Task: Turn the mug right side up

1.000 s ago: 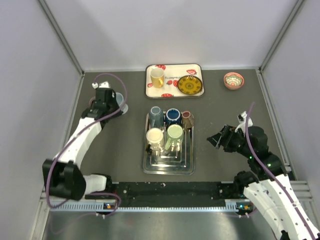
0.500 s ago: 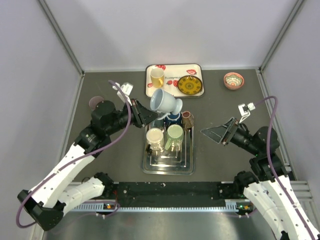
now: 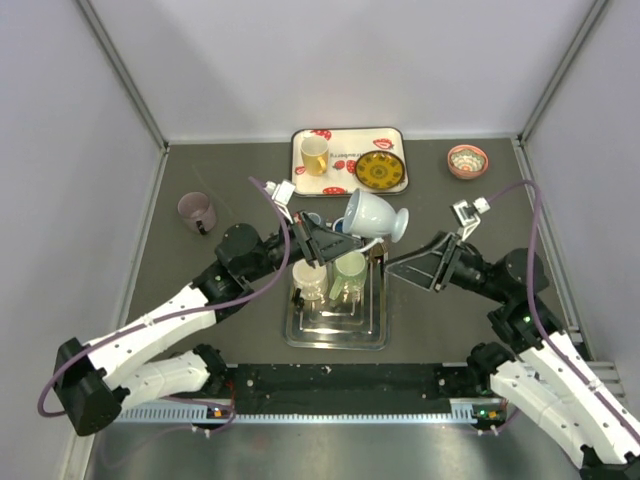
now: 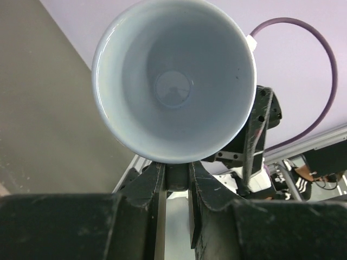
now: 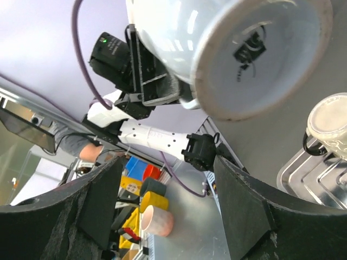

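Mauve mug (image 3: 197,211) upright at 10 o'clock on the dark table (image 3: 450,200), alone, well apart from the rest.

Left arm reaches in from 7 o'clock toward centre. Left gripper (image 3: 340,242) is closed on the mug (image 3: 373,216), pale blue-white and held in the air over the 12 o'clock end of the rack (image 3: 335,342).
- Mug lies on its side: mouth toward 9 o'clock, foot toward 3 o'clock.
- Left wrist view: mouth (image 4: 173,81) faces the camera square on and the inside looks bare. The fingers (image 4: 153,187) sit narrow, pinching a small part just under the rim. It looks like the handle, but I cannot be sure.

Rack is a metal tray at table centre. Cream mug (image 3: 310,275) and green mug (image 3: 349,268) sit side by side in it, cream at 9 o'clock of green. More mugs at the rack's 12 o'clock end are mostly hidden by the held mug and gripper.

Patterned white tray (image 3: 345,160) at 12 o'clock carries a yellow mug (image 3: 314,155) on its 9 o'clock side and a plate (image 3: 379,171) on its 3 o'clock side.

Right gripper (image 3: 415,265) hangs just at 3 o'clock of the held mug, jaws spread wide, gripping nothing.
- Right wrist view: its fingers (image 5: 103,206) stand far apart, with the mug's foot and maker's stamp (image 5: 255,46) close above them, not touching.
- Cream mug (image 5: 328,122) shows at that view's 3 o'clock edge.

Pink bowl (image 3: 467,160) at 1 o'clock, near the far corner.
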